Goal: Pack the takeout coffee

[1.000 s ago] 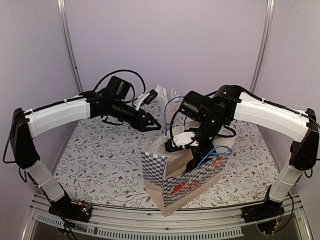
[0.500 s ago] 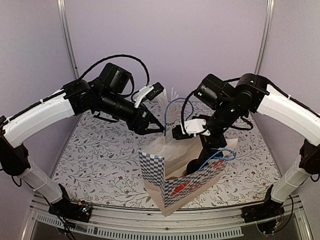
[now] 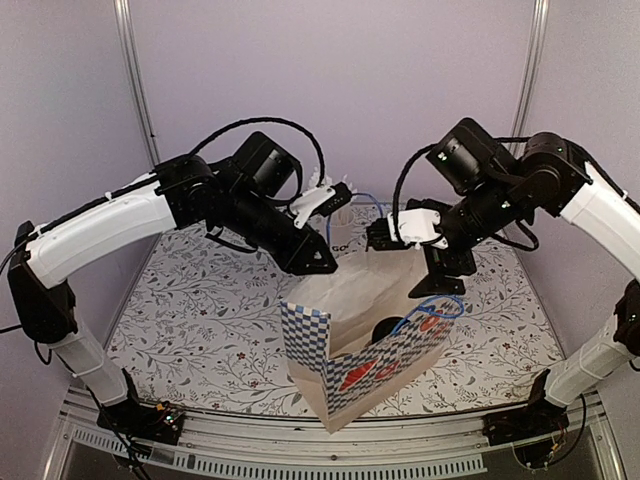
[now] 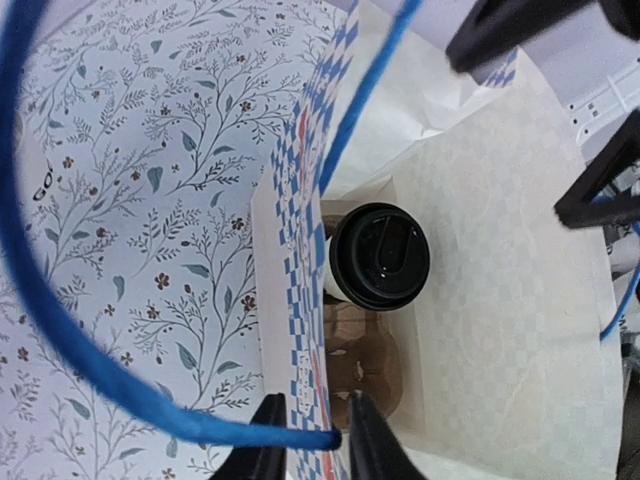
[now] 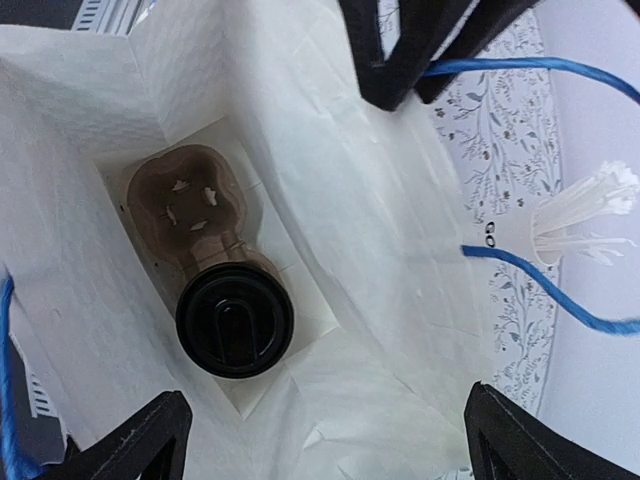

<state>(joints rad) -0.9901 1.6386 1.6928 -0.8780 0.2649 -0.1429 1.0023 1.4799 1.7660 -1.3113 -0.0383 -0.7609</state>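
Since the coffee [image 5: 234, 320] stands in the carrier [image 5: 190, 205] deep inside the bag [image 3: 330, 350], light crushable paper under a slick lid, I'd grasp its wall below the rim. Right pincer [image 5: 325, 440] gapes wide above; left pincer [image 4: 310, 440] straddles the handle [image 4: 60, 330], and I cannot tell whether it grips.

The top camera sits high behind the near edge of the desk [image 3: 200, 330], looking down over it all. Both wrist cameras hang close over the bag [image 3: 312, 345], looking in. All three see the takeout coffee [image 4: 379, 256].
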